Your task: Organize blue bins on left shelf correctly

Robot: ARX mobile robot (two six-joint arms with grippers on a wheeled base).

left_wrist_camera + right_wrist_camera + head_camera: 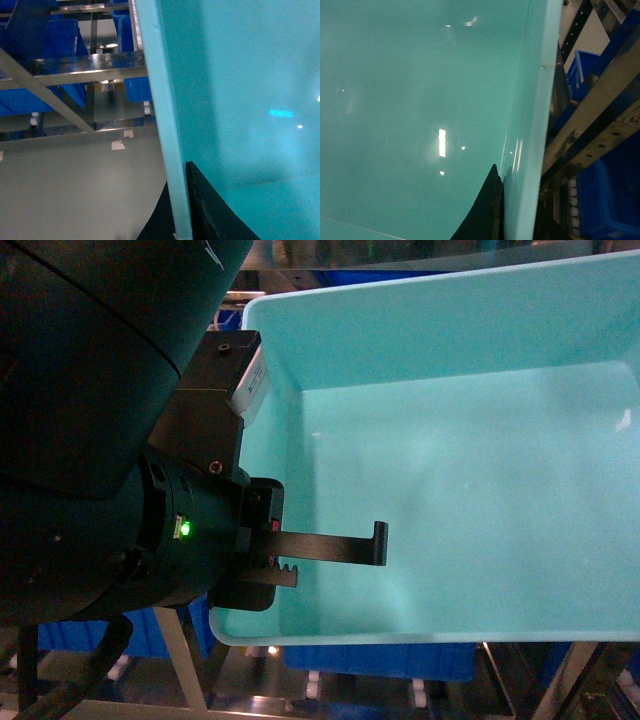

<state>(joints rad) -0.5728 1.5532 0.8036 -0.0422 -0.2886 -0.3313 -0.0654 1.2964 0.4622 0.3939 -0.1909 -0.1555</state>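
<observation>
No readable text anywhere in these views. The turquoise bin shows bare glossy plastic, no label or number. The pale strip on the camera block of the left arm is too blurred to read. The dark blue crates carry no legible marking, and the white scraps on the floor look blank.
</observation>
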